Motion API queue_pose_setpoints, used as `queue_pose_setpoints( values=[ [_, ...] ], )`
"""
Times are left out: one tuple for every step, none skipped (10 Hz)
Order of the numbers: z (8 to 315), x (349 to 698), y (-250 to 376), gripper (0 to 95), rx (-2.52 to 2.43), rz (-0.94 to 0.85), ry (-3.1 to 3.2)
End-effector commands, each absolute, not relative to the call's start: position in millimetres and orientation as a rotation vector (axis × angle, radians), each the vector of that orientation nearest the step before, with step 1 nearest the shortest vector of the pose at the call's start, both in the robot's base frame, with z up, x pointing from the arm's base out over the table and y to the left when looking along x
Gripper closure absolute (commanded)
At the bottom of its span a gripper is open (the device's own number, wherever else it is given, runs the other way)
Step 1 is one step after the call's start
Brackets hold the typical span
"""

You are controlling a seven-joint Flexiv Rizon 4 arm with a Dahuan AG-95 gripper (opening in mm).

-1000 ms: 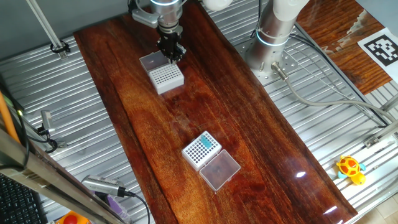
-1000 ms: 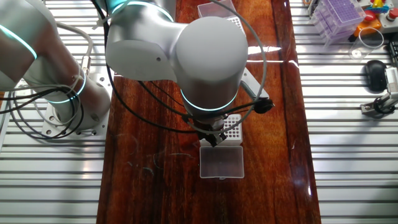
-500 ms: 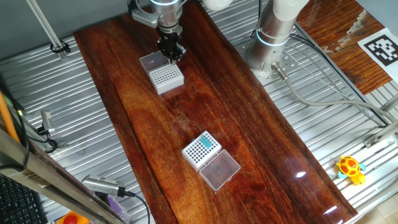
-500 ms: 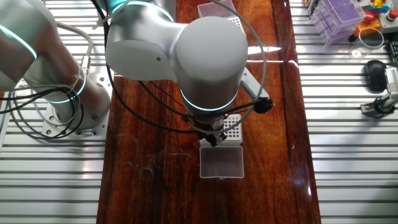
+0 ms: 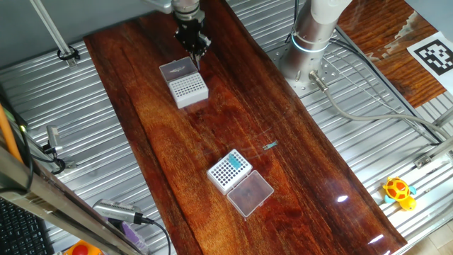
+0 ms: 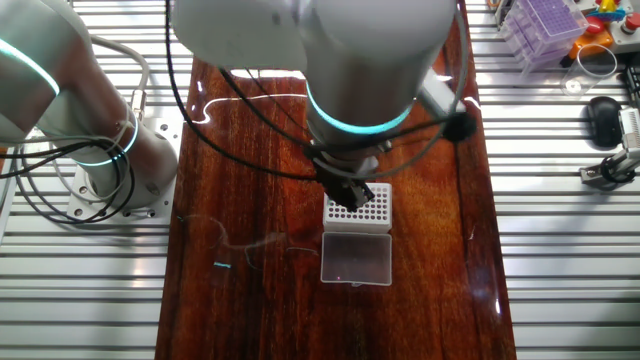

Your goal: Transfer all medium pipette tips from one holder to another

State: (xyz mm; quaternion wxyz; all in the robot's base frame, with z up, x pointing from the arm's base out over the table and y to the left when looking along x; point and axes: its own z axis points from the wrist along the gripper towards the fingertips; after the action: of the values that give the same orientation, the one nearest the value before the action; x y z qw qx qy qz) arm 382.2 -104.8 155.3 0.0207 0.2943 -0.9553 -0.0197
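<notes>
A white rack (image 5: 229, 170) holds a block of teal-blue medium pipette tips (image 5: 231, 168), with its clear lid (image 5: 250, 193) beside it. A second white rack (image 5: 189, 88) shows only bare dark holes, and its clear lid (image 5: 175, 69) lies next to it. My gripper (image 5: 192, 44) hangs above that rack's far edge with its fingers together and nothing visible between them. In the other fixed view the gripper (image 6: 353, 192) is just over this rack (image 6: 360, 208) and lid (image 6: 356, 260). A teal reflection shows on the wood (image 6: 222, 265). The arm hides the filled rack in that view.
The robot base (image 5: 311, 42) stands on the ribbed metal beside the wooden board (image 5: 163, 142). A yellow toy (image 5: 398, 191), a marker tag (image 5: 433, 55), a hand pipette (image 5: 120, 212), a purple tip box (image 6: 545, 25) and a mouse (image 6: 603, 118) lie off the board.
The gripper has risen from the empty rack and shifted toward its far edge. A teal reflection now shows on the bare wood where none showed before.
</notes>
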Motion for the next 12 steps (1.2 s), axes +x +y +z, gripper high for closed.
queue_pose_setpoints(
  values=[
    [154, 385, -105, 95.0, 0.912, -0.065, -2.959],
    [154, 385, -105, 95.0, 0.912, -0.066, -2.959],
    [154, 385, -105, 95.0, 0.912, -0.066, -2.960],
    [155, 385, -105, 95.0, 0.912, -0.065, -2.960],
    [155, 385, -104, 95.0, 0.912, -0.065, -2.960],
    [156, 384, -104, 95.0, 0.908, -0.066, -2.960],
    [156, 384, -104, 95.0, 0.906, -0.066, -2.961],
    [157, 384, -103, 95.0, 0.889, -0.068, -2.964],
    [159, 385, -98, 95.0, 0.873, -0.068, -2.968],
    [162, 387, -91, 95.0, 0.856, -0.070, -2.973],
    [163, 392, -74, 95.0, 0.815, -0.082, -2.988],
    [163, 395, -57, 95.0, 0.779, -0.082, -3.002]
  ],
)
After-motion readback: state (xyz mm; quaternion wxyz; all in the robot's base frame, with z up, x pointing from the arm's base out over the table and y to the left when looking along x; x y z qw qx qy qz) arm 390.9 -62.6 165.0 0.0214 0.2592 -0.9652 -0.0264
